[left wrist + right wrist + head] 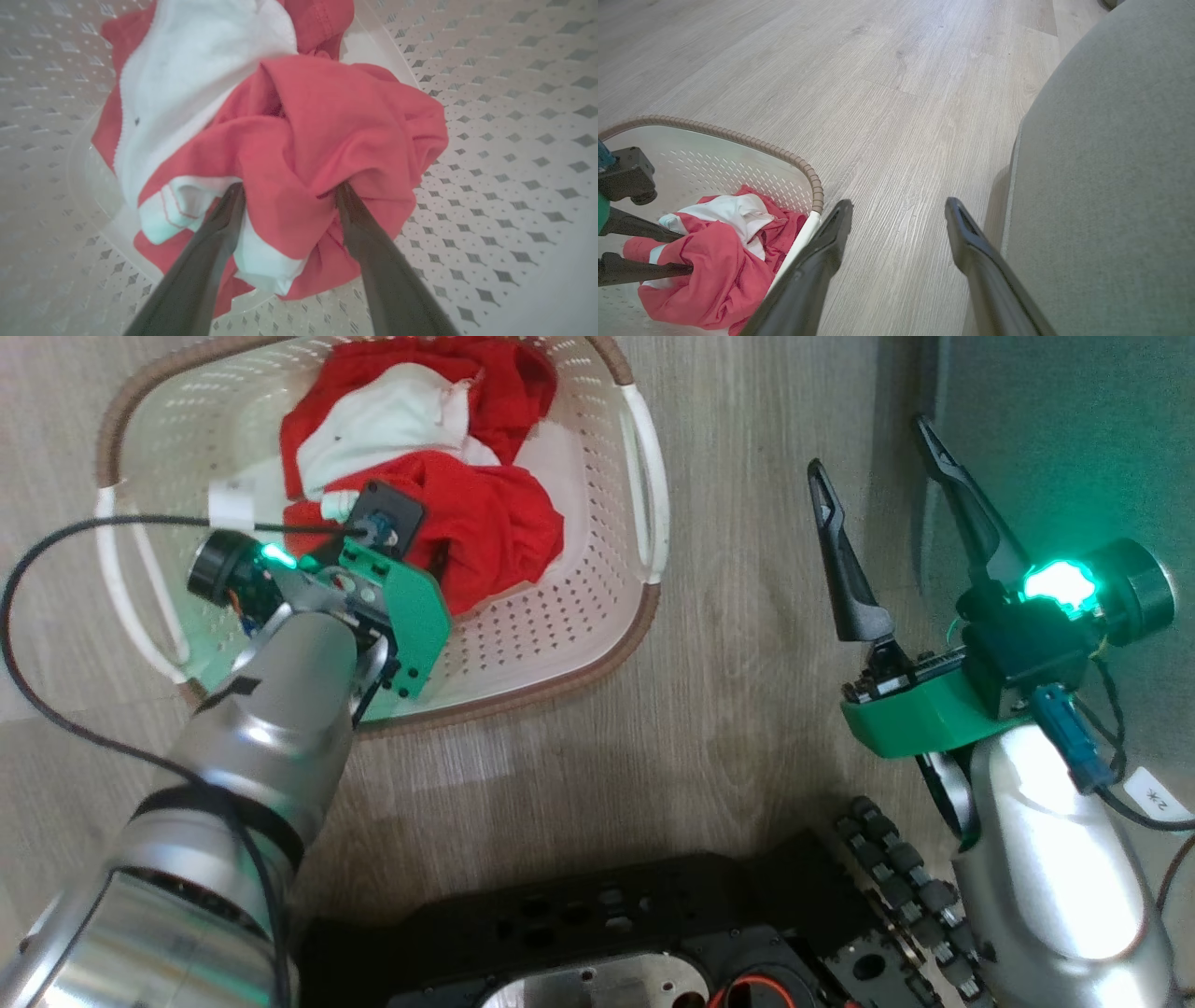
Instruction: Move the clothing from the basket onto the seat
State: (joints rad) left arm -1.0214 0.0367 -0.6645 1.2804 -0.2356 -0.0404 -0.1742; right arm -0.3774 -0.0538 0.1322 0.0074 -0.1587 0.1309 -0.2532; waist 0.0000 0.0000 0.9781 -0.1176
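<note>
Head view: the clothing [495, 523] lies in the basket [579, 625]; my right fingers [845, 569] spread wide beside the seat [1074, 429]. Left wrist view: my left fingers [219, 233] — apart — press into a red fold. Right wrist view: right fingers open above the floor [901, 116] — basket one side, seat the other.

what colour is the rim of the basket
Brown, woven-look; the basket rim shows best in the right wrist view.

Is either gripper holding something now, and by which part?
Nothing is held yet. The left gripper stands open in the basket, its fingers straddling a red fold of the clothing. The right gripper is open and empty above the floor.
</note>
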